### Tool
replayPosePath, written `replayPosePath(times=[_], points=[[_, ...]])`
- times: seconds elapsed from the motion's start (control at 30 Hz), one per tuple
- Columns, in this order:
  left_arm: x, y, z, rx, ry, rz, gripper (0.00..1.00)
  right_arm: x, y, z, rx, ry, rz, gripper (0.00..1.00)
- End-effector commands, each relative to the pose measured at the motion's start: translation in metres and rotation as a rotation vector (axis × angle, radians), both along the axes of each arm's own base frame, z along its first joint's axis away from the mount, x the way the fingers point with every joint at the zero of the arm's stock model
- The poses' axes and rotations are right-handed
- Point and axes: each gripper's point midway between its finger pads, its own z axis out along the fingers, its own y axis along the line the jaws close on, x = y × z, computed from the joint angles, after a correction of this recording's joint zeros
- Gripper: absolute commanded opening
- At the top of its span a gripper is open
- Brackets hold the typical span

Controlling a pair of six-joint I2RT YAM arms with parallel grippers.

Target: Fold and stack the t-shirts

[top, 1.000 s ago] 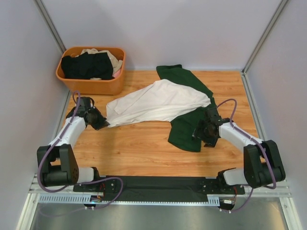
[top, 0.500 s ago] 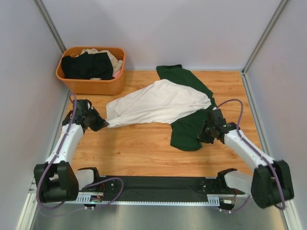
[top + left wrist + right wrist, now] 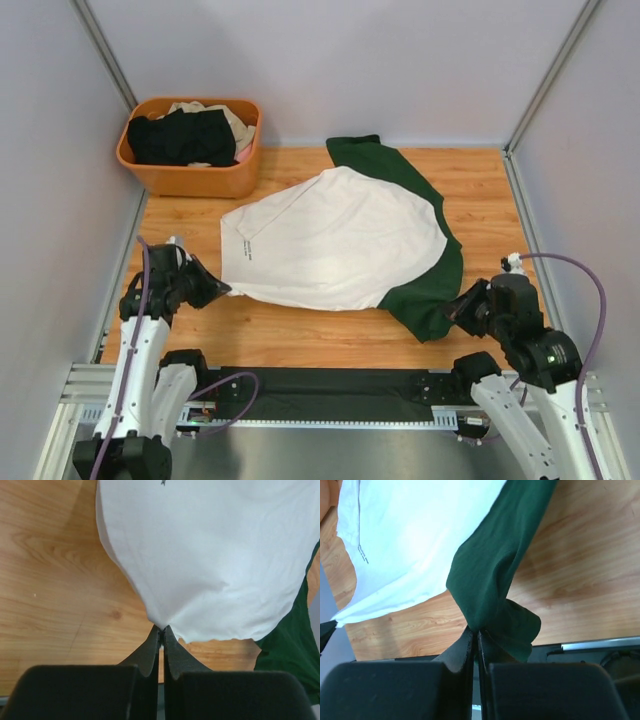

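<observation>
A white t-shirt [image 3: 335, 238] with dark green sleeves hangs stretched above the wooden table between both arms. My left gripper [image 3: 222, 291] is shut on the white hem corner [image 3: 161, 621] at the shirt's near left. My right gripper [image 3: 455, 308] is shut on the dark green sleeve [image 3: 492, 575] at the near right; loose green cloth bunches beside the fingers [image 3: 465, 647]. The far green sleeve [image 3: 370, 152] still rests toward the back of the table. Small black print [image 3: 247, 245] shows near the left edge of the white cloth. More t-shirts, black [image 3: 180, 137] and beige [image 3: 237, 122], lie in the basket.
An orange plastic basket [image 3: 190, 178] stands at the far left corner. Grey walls enclose the table on three sides. The black base rail [image 3: 330, 385] runs along the near edge, just in front of the held sleeve.
Both arms pulled back toward the near edge and apart, lifting and spreading the crumpled shirt into a wide sheet. The right gripper closed on the green sleeve during this time.
</observation>
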Motion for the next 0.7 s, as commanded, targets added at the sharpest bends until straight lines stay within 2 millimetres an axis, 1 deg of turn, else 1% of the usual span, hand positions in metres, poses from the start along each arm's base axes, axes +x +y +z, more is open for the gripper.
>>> replayPosePath(times=[0.0,0.07,0.17,0.2,0.23,0.27,0.3,0.33,0.37,0.4,0.43,0.47,0.5,0.53,0.57,0.6,0.63,0.67], points=[[-0.026,-0.012,-0.005,-0.052,0.041,-0.019,0.0,-0.025,-0.004,0.006,0.039,0.034,-0.036,0.0],[-0.028,-0.012,-0.007,-0.05,0.043,-0.014,0.0,-0.023,-0.003,0.009,0.041,0.021,-0.027,0.0],[-0.023,-0.011,-0.008,-0.045,0.058,-0.01,0.0,-0.007,-0.001,0.012,0.016,0.021,-0.021,0.0],[-0.017,-0.008,-0.002,-0.027,0.037,-0.018,0.0,0.004,0.0,0.012,0.001,0.029,-0.021,0.0],[-0.014,-0.006,-0.005,-0.017,0.06,-0.019,0.0,0.01,0.001,0.017,-0.012,0.019,-0.011,0.0],[-0.009,-0.004,-0.004,-0.003,0.064,-0.02,0.0,0.02,-0.005,0.02,-0.05,0.003,-0.039,0.0],[-0.002,0.0,-0.004,0.019,0.08,-0.015,0.0,0.033,-0.005,0.019,-0.075,0.018,-0.045,0.0],[0.002,0.003,-0.005,0.039,0.086,-0.023,0.0,0.043,-0.006,0.032,-0.095,-0.01,-0.042,0.0],[0.006,0.005,-0.004,0.05,0.09,-0.024,0.0,0.056,-0.009,0.028,-0.139,0.021,-0.057,0.0],[0.016,0.008,-0.005,0.061,0.101,-0.022,0.0,0.068,-0.009,0.034,-0.156,0.005,-0.064,0.0],[0.021,0.008,-0.005,0.066,0.105,-0.028,0.0,0.079,-0.01,0.047,-0.168,-0.021,-0.069,0.0],[0.033,0.01,0.002,0.073,0.081,-0.025,0.0,0.099,-0.01,0.045,-0.203,-0.008,-0.069,0.0],[0.04,0.013,-0.005,0.075,0.115,-0.024,0.0,0.111,-0.012,0.046,-0.212,-0.003,-0.082,0.0],[0.046,0.015,-0.005,0.082,0.121,-0.021,0.0,0.122,-0.012,0.047,-0.216,0.003,-0.082,0.0],[0.054,0.018,-0.006,0.095,0.123,-0.033,0.0,0.143,-0.007,0.048,-0.219,0.019,-0.054,0.0],[0.069,0.021,-0.007,0.098,0.143,-0.042,0.0,0.155,-0.011,0.047,-0.218,0.033,-0.068,0.0],[0.077,0.024,-0.008,0.107,0.158,-0.056,0.0,0.166,-0.011,0.045,-0.22,0.048,-0.069,0.0],[0.083,0.027,-0.011,0.116,0.177,-0.065,0.0,0.187,-0.01,0.038,-0.227,0.072,-0.063,0.0]])
